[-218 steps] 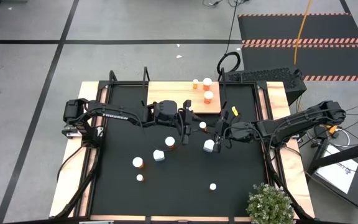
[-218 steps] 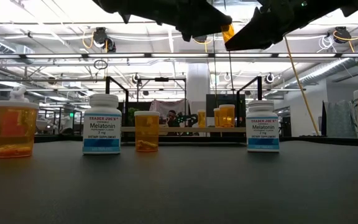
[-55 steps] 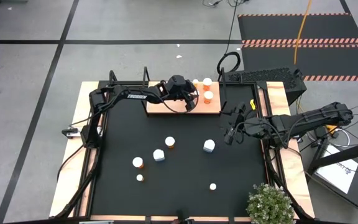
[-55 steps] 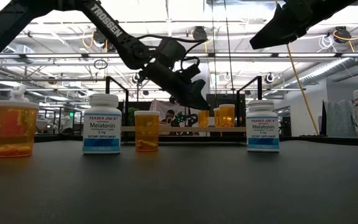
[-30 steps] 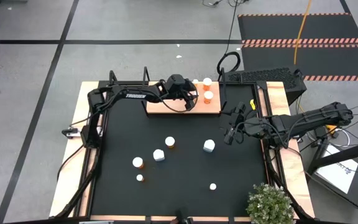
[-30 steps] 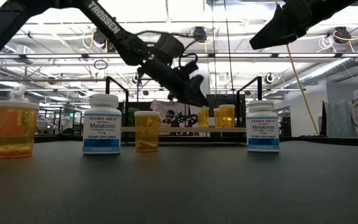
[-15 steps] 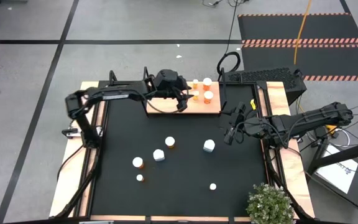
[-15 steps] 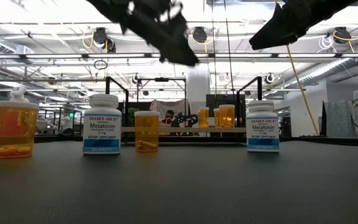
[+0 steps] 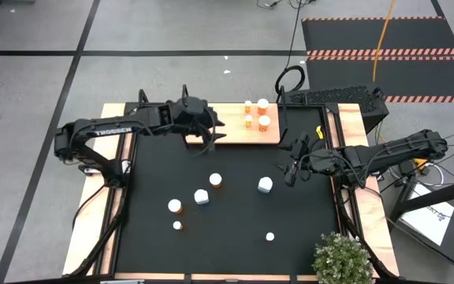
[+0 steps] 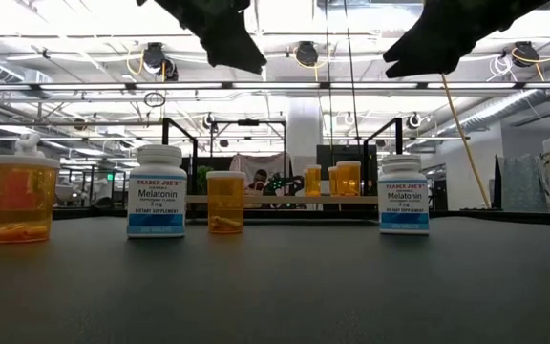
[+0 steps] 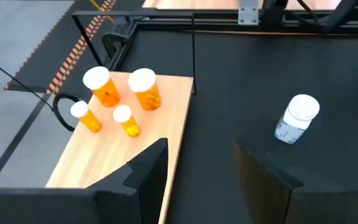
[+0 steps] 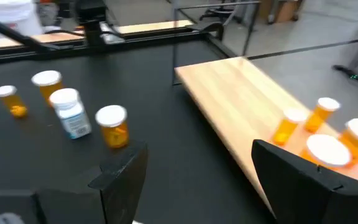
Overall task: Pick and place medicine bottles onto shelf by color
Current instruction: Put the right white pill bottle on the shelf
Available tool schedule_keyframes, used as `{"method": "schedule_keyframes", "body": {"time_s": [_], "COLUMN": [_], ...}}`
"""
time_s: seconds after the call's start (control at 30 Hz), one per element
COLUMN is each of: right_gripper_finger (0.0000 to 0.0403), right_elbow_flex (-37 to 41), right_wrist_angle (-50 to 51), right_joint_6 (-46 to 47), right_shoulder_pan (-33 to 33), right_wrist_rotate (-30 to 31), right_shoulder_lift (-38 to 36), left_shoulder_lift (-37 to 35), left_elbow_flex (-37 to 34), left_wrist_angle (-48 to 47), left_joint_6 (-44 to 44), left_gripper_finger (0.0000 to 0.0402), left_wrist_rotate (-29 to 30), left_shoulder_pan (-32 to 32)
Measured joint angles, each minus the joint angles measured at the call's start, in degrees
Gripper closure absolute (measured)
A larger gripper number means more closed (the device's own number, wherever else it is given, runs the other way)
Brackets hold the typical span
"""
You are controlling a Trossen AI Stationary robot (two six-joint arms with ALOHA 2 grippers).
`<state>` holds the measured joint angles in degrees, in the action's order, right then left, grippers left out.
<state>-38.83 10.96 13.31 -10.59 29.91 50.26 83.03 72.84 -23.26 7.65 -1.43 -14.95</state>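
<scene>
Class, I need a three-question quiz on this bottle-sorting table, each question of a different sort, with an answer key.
1. How many orange bottles stand on the shelf?
2. True or false: the left tool holds a bottle.
3. The white bottle nearest the right tool stands on: A) the shelf B) the black mat C) the floor.

Key: 1. four; 2. false, it is open and empty; 3. B.
</scene>
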Motion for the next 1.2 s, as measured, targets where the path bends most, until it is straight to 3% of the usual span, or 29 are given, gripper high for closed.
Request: {"method": "schedule_keyframes", "body": {"time_s": [0.33,0.57,0.8,1.2], "right_gripper_finger": [0.0122,0.0122,0.0122,0.0122], "right_elbow_flex": [0.0,0.0,0.0,0.0], "right_wrist_angle": [0.5,0.4,0.1,5.6], "right_joint_6": [3.3,7.3,8.5,10.9], "right_shoulder_pan": [0.0,-0.3,-3.5,-5.7], "right_wrist_rotate": [-3.1,-9.1,-9.3,-9.2], "right_shoulder_lift": [6.1,11.9,14.1,15.4], "left_shoulder_lift": [0.7,0.7,0.7,0.7], "left_elbow_flex": [-7.0,-7.5,-7.5,-7.5], "left_wrist_angle": [8.7,9.2,10.3,10.4], "left_joint_6": [-4.5,-6.7,-7.7,-7.3], "left_gripper_finger": [0.0220,0.0220,0.0220,0.0220], "left_wrist_rotate": [1.6,5.8,7.6,7.7], "left_shoulder_pan": [7.0,15.0,21.1,22.2]}}
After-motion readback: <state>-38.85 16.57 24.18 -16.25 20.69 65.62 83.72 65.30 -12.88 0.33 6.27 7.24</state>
